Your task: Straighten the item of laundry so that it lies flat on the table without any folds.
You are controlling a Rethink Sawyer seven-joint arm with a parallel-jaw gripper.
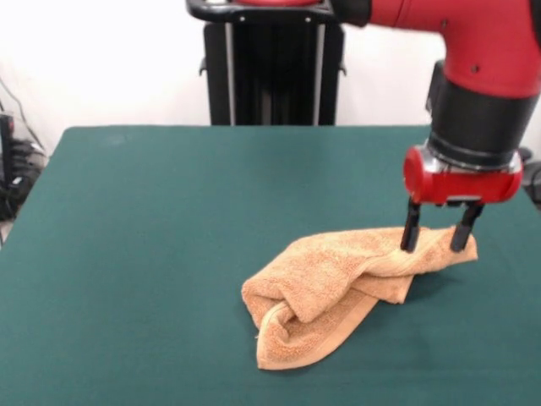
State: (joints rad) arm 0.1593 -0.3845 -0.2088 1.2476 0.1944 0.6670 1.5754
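The item of laundry [338,292] is an orange-tan terry towel lying crumpled on the dark green table [152,254], right of centre and towards the front. It is bunched into thick folds, with one flap doubled under at its front left. My gripper [435,247] comes down from the red arm onto the towel's far right end. Its two black fingers [412,230] stand apart, one on each side of that end, with the tips touching the cloth. The gripper is open.
The robot's black pedestal [272,68] stands at the table's far edge. Cables and dark equipment [13,169] sit off the table's left side. Bare green table stretches to the left of the towel and behind it.
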